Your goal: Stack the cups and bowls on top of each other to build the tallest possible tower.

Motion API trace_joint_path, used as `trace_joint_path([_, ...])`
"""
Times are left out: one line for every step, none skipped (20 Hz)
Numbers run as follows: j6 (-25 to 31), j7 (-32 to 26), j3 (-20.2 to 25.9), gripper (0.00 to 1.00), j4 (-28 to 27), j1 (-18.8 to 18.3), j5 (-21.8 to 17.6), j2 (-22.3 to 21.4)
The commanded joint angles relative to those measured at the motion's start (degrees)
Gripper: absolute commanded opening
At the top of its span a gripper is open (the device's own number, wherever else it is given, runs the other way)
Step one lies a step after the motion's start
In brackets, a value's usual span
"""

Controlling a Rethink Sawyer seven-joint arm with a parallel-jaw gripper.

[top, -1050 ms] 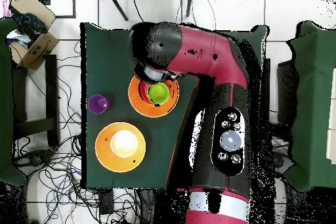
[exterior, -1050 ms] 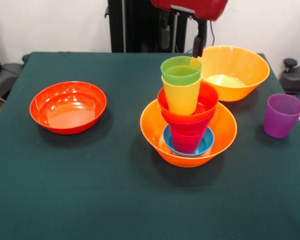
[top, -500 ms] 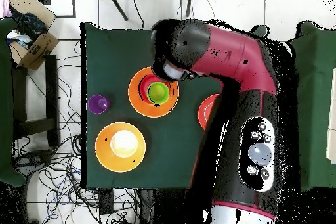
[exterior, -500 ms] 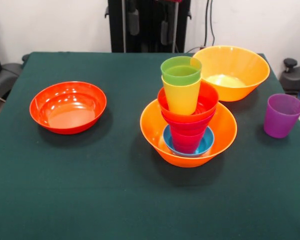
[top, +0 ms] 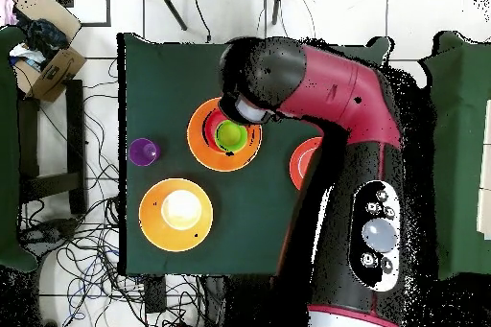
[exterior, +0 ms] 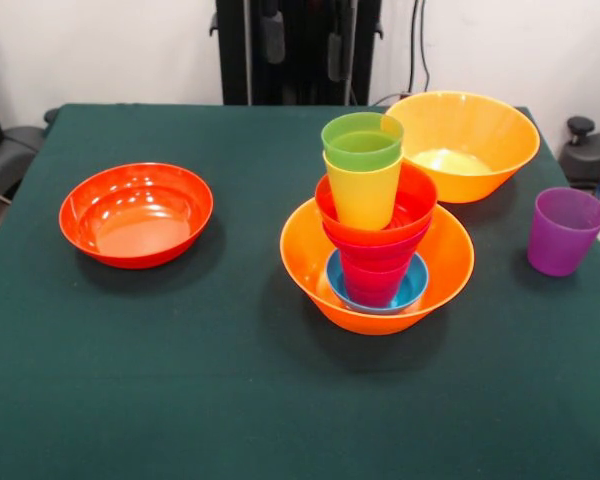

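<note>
- No brand, label or other writing is showing readably on any of the glossy plastic pieces.
- The green cloth table (exterior: 160, 400) is lying flat and matte, bare across its near part.
- The tower (exterior: 376, 235) is standing right of the table's middle, rising from a large orange bowl (exterior: 320, 270), round and deep with a smooth shiny wall.
- Inside that bowl a small blue bowl (exterior: 412, 288) is sitting at the bottom, and the crimson-pink cup (exterior: 372, 283) is standing in it, tapered, with a magenta rim (exterior: 380, 248) showing just above it.
- A small red-orange bowl (exterior: 417, 203) is nesting on top of those, and the yellow cup (exterior: 364, 195) is standing in it, leaning slightly.
- The green cup (exterior: 361, 141) is sitting nested in the yellow one, forming the top of the stack.
- The purple cup (exterior: 564, 231) is standing upright alone near the right edge, well apart from the tower.
- The wide shallow red-orange bowl (exterior: 136, 213) is resting by itself on the left, smooth and low-walled.
- The second large orange bowl (exterior: 480, 140) is sitting behind the tower, empty, its bottom shining pale.
- In the overhead view the red and black arm (top: 326, 93) is hanging above the table beside the tower, hiding the gripper, which is open and empty.
</note>
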Motion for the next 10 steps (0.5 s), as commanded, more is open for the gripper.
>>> trace_joint_path([-3.73,7.37,5.15,1.0,6.63,2.16,1.48,4.69])
trace_joint_path([-3.96,7.65,5.1,1.0,6.32,2.48,1.66,5.11])
trace_joint_path([-3.64,7.78,5.09,1.0,5.55,2.7,1.85,5.58])
trace_joint_path([-3.89,8.14,5.06,1.0,5.36,3.02,2.19,5.95])
trace_joint_path([-3.98,8.57,4.87,1.0,5.1,3.43,2.41,6.06])
trace_joint_path([-4.05,9.1,4.65,1.0,4.71,3.89,2.44,6.39])
trace_joint_path([-4.35,9.81,4.4,1.0,4.78,4.47,2.71,6.52])
trace_joint_path([-4.38,10.67,3.99,1.0,4.24,5.11,2.75,6.97])
trace_joint_path([-4.78,11.6,3.64,1.0,4.19,5.82,2.91,7.26])
trace_joint_path([-4.97,12.54,3.36,1.0,3.71,6.43,3.17,7.77])
